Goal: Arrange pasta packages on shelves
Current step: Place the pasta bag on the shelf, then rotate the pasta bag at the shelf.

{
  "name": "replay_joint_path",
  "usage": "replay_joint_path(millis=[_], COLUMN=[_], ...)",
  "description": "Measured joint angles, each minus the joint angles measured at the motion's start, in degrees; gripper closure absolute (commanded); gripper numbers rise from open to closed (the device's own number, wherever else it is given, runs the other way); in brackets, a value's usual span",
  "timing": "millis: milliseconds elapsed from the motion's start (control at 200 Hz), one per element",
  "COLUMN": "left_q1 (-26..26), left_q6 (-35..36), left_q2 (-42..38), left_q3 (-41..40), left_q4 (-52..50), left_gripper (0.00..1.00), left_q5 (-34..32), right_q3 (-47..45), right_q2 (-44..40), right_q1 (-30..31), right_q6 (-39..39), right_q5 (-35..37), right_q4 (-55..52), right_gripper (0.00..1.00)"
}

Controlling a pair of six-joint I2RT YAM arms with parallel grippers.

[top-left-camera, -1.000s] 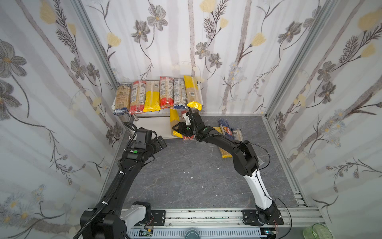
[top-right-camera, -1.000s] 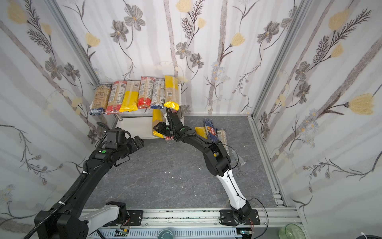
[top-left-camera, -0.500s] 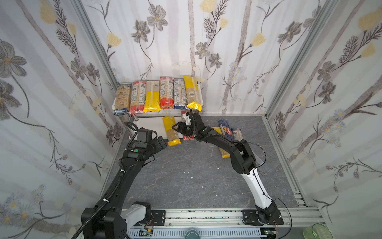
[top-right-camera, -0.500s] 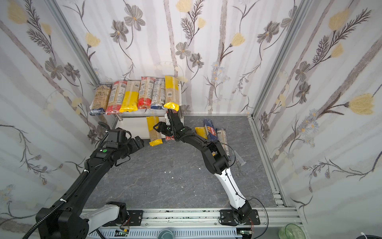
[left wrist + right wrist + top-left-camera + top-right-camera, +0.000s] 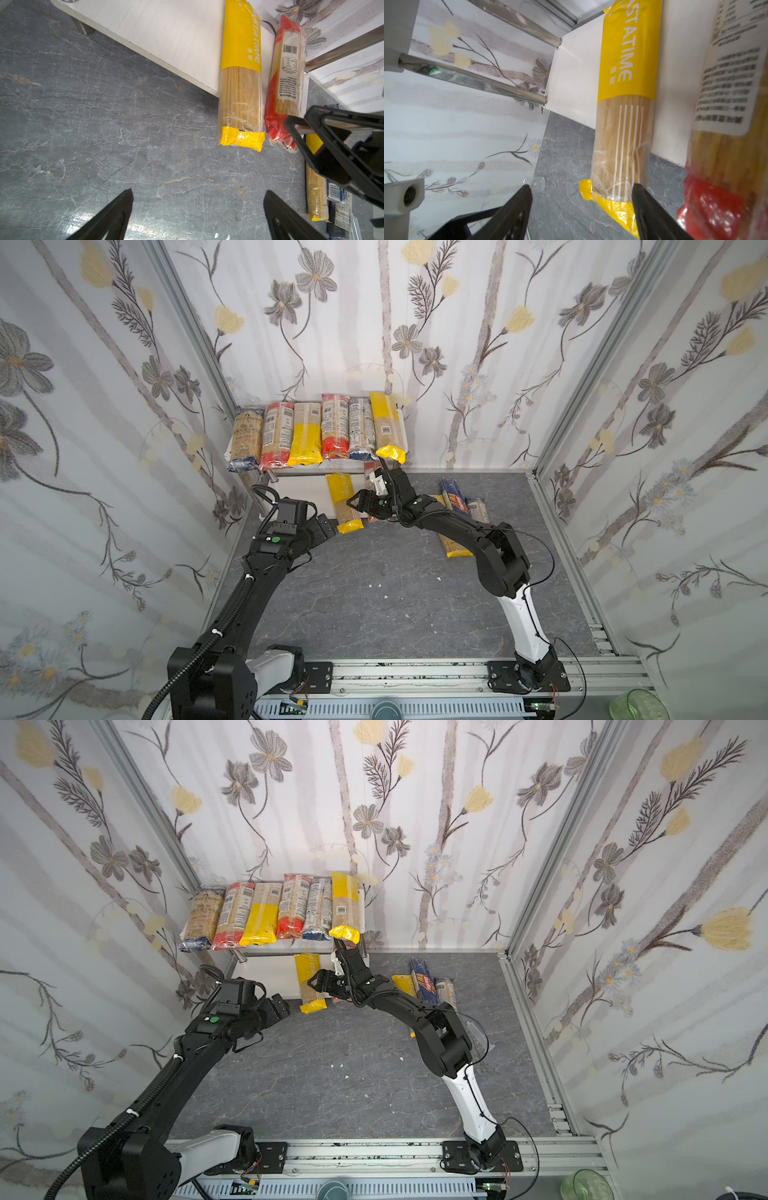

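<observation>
Just beside right hand (image 5: 581,186), yellow packet (image 5: 623,135)

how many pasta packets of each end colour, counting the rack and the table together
yellow packets: 4
red packets: 3
dark blue packets: 3
packet of unclear colour: 1
total: 11

Both black, lowest links white toward 6 o'clock: left arm (image 5: 258,572) trails ribbed hose (image 5: 232,605), right arm (image 5: 469,531) a thin cable (image 5: 544,560); green dot (image 5: 274,539) each.
</observation>
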Motion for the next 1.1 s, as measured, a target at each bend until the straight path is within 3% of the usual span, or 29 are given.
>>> replay_joint_path(millis=[205, 430, 595, 854, 1104], left_q1=[-0.6, -6.0, -9.1, -10.1, -10.5], left_q6=[-1.9, -3.7, -4.9, -4.0, -1.7], left_q2=[1.1, 4.9, 10.1, 20.7, 32.1], left_q3=[-2.1, -2.5, -1.9, 6.5, 18.0], left_q4=[1.3, 4.8, 7.7, 10.1, 11.4], left_gripper=[0.0, 0.0, 0.01, 0.06, 0.09], left_q5=[-0.4, -1.9, -3.8, -8.7, -13.0], right_q3=[-9.5, -25.3, -36.4, -50.0, -54.2], right_q2=[-8.4, -20.2, -32.1, -49.7, -57.6], right_q1=[1.9, 1.9, 1.9, -1.3, -7.6], right_q6=[-3.3, -6.8, -9.7, -12.7, -14.7], right_q5=[-0.2, 1.9, 4.3, 9.7, 11.4], right_q4=[-0.3, -2.4, -6.1, -11.1, -14.3], right_gripper=[0.22, 0.21, 0.12, 0.02, 0.02])
